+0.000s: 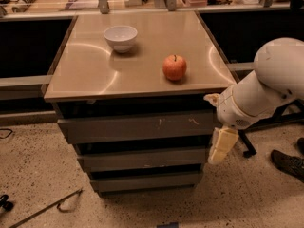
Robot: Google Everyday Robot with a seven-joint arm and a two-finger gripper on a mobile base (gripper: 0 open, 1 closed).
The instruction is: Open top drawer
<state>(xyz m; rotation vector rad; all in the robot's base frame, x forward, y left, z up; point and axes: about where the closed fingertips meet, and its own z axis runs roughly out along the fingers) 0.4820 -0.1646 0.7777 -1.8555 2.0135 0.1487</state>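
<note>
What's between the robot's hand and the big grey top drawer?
Nothing, in the camera view: the pale gripper hangs by the lower right corner of the long grey top drawer front.

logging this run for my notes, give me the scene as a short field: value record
top drawer: appears closed, pale scratches right of centre
gripper: pointing down beside the drawers' right end, just below the top drawer's level; contact cannot be told
lower drawers: two narrower grey fronts, appear closed
cabinet top: holds bowl and apple
bowl: white, rear left, upright
apple: red, right of centre, apart from the bowl
</note>
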